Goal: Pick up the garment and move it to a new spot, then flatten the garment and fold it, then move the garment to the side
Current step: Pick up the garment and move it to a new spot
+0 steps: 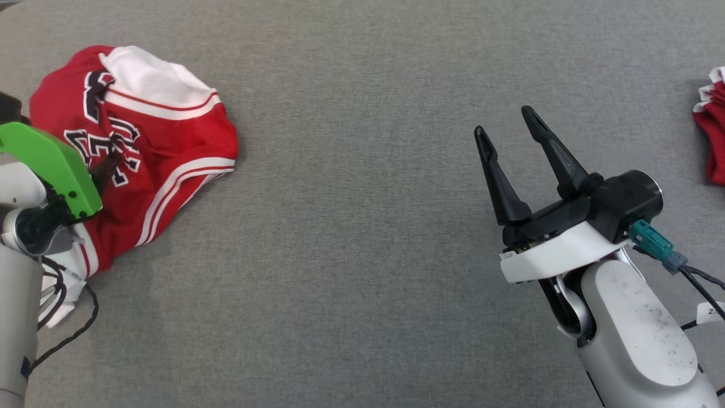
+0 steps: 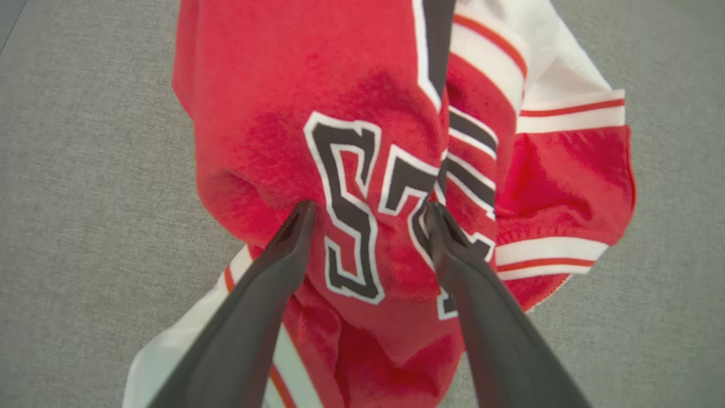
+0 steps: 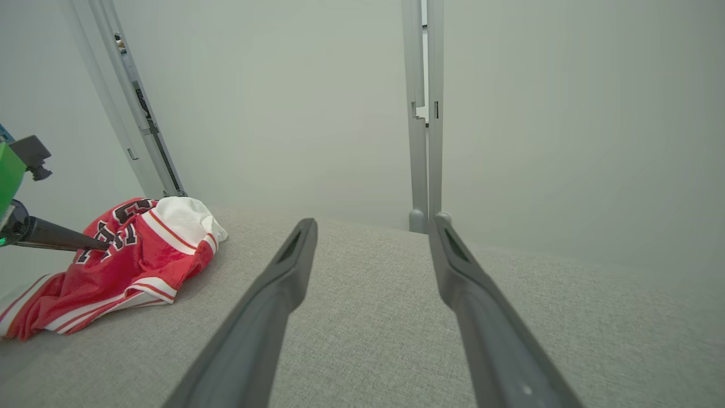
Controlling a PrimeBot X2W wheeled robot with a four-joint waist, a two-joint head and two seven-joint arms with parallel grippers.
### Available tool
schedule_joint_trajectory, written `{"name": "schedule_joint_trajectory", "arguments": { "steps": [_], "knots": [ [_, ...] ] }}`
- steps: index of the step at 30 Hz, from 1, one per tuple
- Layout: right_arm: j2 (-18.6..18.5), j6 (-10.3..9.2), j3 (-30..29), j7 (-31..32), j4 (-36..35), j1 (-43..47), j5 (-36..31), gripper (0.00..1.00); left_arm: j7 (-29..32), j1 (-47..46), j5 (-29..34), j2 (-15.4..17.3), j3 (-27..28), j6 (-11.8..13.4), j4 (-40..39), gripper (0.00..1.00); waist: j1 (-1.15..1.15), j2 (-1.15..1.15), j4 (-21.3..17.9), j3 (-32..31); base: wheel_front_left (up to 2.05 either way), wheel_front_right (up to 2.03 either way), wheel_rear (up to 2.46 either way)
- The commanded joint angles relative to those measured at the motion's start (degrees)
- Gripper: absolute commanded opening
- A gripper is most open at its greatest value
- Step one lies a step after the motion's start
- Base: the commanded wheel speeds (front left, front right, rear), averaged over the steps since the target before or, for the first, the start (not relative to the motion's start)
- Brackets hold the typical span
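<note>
- The garment [image 1: 170, 141] is seen crumpled in a heap at the left of the grey tabletop [image 1: 362, 255], its lettering folded and only partly readable.
- The left tool [image 2: 368, 218] is spread open, its tips set at the red cloth on either side of a black, white-edged numeral. Whether they press into the fabric cannot be told.
- In the head view that tool is largely covered by a green wrist cover [image 1: 51, 164].
- A black cable [image 1: 85, 323] is looped beside the garment's white sleeve.
- The right tool [image 1: 504, 120] is open and empty over bare tabletop, well apart from the garment.
- Another red-and-white cloth [image 1: 712, 124] is cut off by the right edge.
- Two grey posts [image 3: 422, 113] are seen beyond the tabletop.
</note>
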Motion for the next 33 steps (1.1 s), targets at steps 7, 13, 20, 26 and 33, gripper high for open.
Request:
{"name": "schedule_joint_trajectory", "arguments": {
  "steps": [7, 13, 20, 26, 33],
  "knots": [
    [0.4, -0.02, -0.3, -0.4, 0.9, 0.5, 0.1, 1.00, -0.9, 0.7, -2.5, 2.3, -2.6, -0.2, 5.9, 0.00, -0.01, 0.00, -6.9, 2.1, 0.00, 0.00, 0.00],
    [0.8, -0.02, -0.1, -0.5, 1.9, 1.9, 0.3, 1.00, -3.7, 1.3, -3.6, 3.5, -7.2, -0.2, 3.5, 0.00, -0.01, 0.00, -6.6, -1.8, 0.00, 0.00, 0.00],
    [1.1, -0.02, -0.8, -0.5, 2.8, 4.7, 1.5, 1.00, -5.1, 2.9, -5.2, 6.3, -14.7, -0.2, -6.5, 0.00, -0.01, 0.00, -7.7, -9.2, 0.00, 0.00, 0.00],
    [0.7, -0.02, -2.7, -0.5, 2.8, 7.7, 2.2, 1.00, -5.3, 4.1, -7.8, 7.9, -18.2, -0.2, -17.9, 0.00, -0.01, 0.00, -10.3, -13.7, 0.00, 0.00, 0.00],
    [0.5, -0.02, -3.9, -0.5, 2.1, 9.5, 2.2, 1.00, -8.6, 5.1, -6.5, 5.9, -19.1, 1.8, -29.0, 0.00, -0.01, 0.00, -15.1, -14.8, 0.00, 0.00, 0.00]
  ]
}}
